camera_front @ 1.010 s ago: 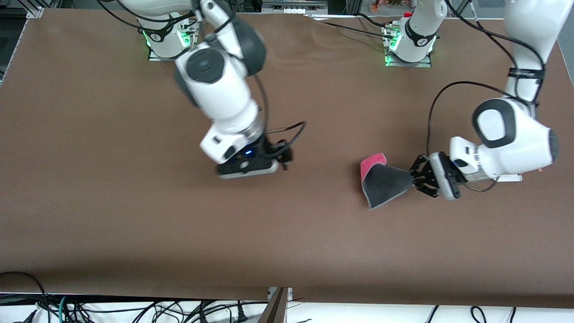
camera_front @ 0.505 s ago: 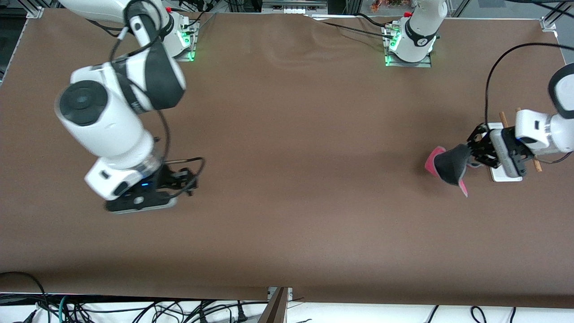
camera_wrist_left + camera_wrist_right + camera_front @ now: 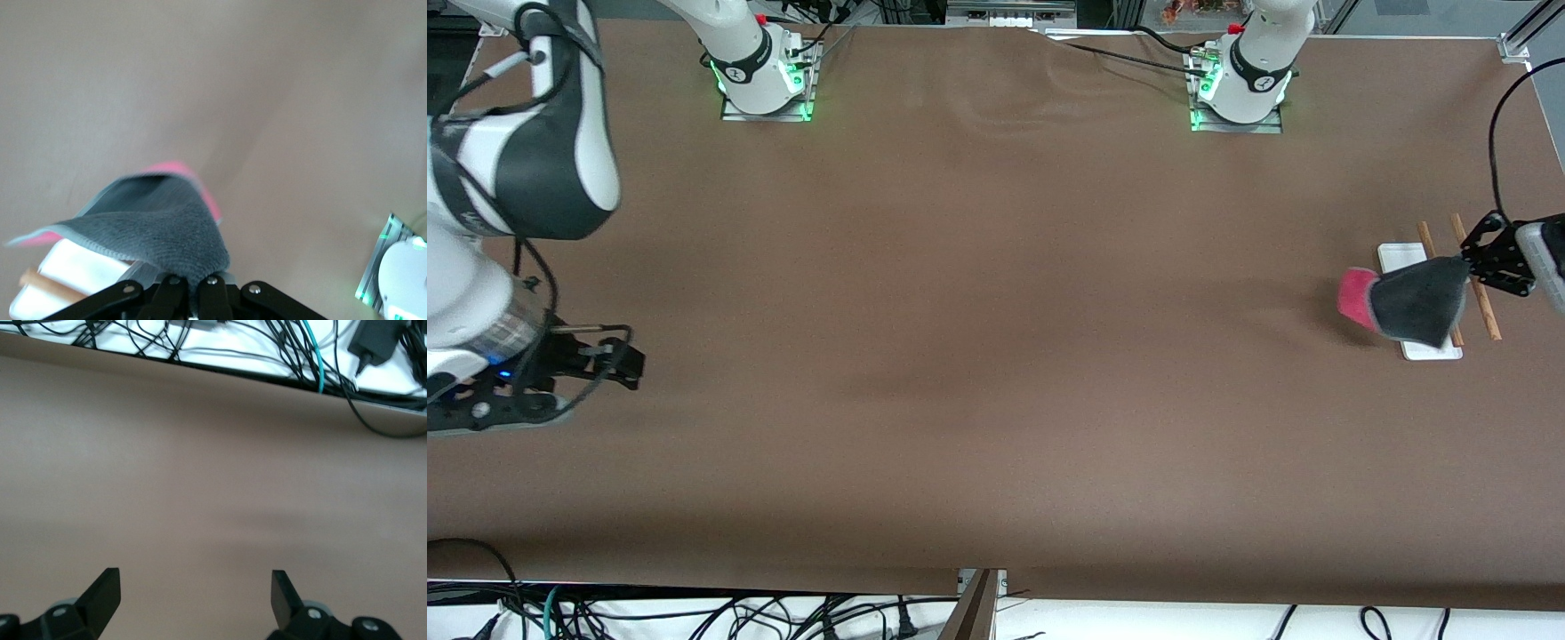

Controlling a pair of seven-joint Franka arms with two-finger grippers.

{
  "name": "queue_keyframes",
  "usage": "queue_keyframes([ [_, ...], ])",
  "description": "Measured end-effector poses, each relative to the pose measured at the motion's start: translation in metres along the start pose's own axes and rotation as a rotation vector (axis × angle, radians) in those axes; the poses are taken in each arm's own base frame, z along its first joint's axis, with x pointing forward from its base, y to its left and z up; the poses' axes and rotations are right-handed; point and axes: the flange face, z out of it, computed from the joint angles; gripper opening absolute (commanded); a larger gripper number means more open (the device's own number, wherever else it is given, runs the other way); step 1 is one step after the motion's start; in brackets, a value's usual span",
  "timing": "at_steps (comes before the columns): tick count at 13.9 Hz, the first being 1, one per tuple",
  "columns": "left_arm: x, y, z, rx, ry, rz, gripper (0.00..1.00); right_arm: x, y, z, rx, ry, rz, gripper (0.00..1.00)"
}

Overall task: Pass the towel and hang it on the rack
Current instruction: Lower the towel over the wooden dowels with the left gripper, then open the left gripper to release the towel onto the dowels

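Note:
The towel (image 3: pixel 1414 302), dark grey face showing with a pink-red edge (image 3: pixel 1356 298), hangs from my left gripper (image 3: pixel 1469 264), which is shut on one corner of it. It is held over the rack (image 3: pixel 1400 256), covering part of the white base and of one brown rod; the other rod (image 3: pixel 1487 311) shows beside it. In the left wrist view the towel (image 3: pixel 153 223) spreads out from the left gripper (image 3: pixel 190 290), with the rack's base (image 3: pixel 73 267) and a rod end (image 3: pixel 43 283) under it. My right gripper (image 3: pixel 195 590) is open and empty over bare table at the right arm's end (image 3: pixel 480 411).
The brown table (image 3: pixel 996 356) carries nothing else. Cables (image 3: pixel 293 353) hang past the table's edge nearest the front camera. The arm bases (image 3: pixel 1236 89) stand along the table's edge farthest from the front camera.
My left gripper has carried the towel from mid-table toward the left arm's end, to over the rack. My right arm has swung away to the right arm's end of the table.

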Motion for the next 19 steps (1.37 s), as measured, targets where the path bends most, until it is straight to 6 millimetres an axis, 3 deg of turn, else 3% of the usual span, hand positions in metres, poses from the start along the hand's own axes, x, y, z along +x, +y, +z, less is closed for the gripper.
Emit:
queue_keyframes([
  [3,-0.045,-0.014,0.012,-0.026,0.03,0.019,0.0,-0.038,0.022,-0.011,0.045,-0.04,0.021,1.0],
  [9,-0.093,-0.033,0.01,-0.007,0.06,0.049,0.0,-0.102,0.052,-0.021,0.06,-0.089,0.067,1.0],
  [12,-0.13,-0.043,0.014,-0.005,0.069,0.075,0.0,-0.113,0.034,-0.04,0.067,-0.066,0.036,1.0],
  [15,-0.151,-0.06,0.0,0.035,0.05,0.127,0.0,-0.122,0.011,-0.054,0.069,-0.051,-0.002,1.0],
  [17,-0.167,-0.068,-0.003,0.049,0.057,0.145,0.0,-0.125,0.012,-0.054,0.082,-0.067,0.005,1.0],
  [19,-0.188,-0.075,0.006,0.041,0.076,0.153,0.0,-0.126,0.014,-0.051,0.1,-0.083,0.014,1.0],
])
